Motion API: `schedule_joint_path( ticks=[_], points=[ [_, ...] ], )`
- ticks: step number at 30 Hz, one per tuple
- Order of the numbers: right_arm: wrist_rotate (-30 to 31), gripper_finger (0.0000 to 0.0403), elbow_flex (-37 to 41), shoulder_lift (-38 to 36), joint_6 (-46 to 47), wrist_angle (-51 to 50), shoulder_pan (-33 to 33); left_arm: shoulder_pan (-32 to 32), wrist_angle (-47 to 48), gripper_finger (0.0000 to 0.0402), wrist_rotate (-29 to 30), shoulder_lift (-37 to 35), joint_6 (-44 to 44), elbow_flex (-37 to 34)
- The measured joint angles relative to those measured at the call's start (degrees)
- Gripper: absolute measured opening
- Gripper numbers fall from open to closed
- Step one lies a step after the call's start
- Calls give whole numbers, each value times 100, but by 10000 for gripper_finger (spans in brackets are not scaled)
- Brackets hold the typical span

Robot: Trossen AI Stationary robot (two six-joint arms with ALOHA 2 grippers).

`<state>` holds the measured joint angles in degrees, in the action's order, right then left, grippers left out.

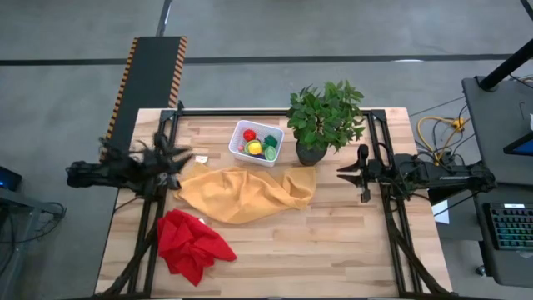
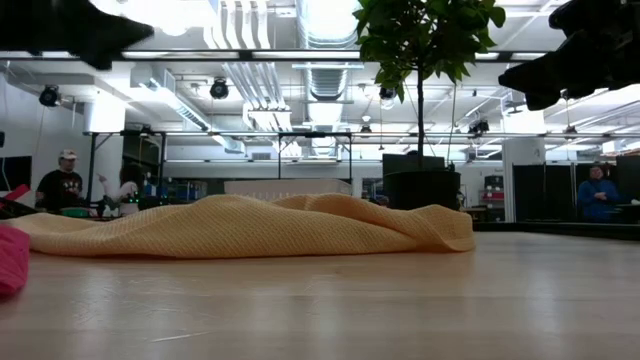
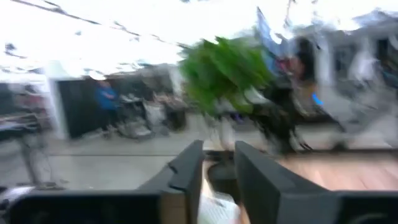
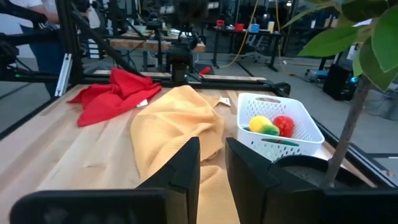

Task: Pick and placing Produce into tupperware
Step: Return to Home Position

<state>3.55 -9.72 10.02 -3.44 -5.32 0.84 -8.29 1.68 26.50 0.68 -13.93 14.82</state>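
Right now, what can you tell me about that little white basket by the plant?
The white bin is small, roughly square, low-walled plastic with a mesh look. It sits upright on the wooden table, holding red, yellow and green toy produce. The black plant pot stands beside it; the yellow cloth lies just before it.

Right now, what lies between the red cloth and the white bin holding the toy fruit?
The crumpled yellow-orange cloth lies between the red cloth and the white bin; the high view shows it.
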Motion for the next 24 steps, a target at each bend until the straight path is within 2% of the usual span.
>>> schedule_joint_path(
  ticks=[4, 6, 12, 24],
  points=[
    [16, 65, 0, 4, -116, 32, 0, -3, -7, 20, -396, 159, 39, -188],
    [47, 66, 0, 4, -122, 30, 0, 6, -54, 6, -447, 321, 183, -298],
    [104, 62, 0, 27, -175, 153, 0, 8, 84, 1, -1206, 125, 586, -522],
    [97, 58, 5, 28, -219, 415, 0, 399, -119, 0, -1274, 74, 619, -973]
  ],
)
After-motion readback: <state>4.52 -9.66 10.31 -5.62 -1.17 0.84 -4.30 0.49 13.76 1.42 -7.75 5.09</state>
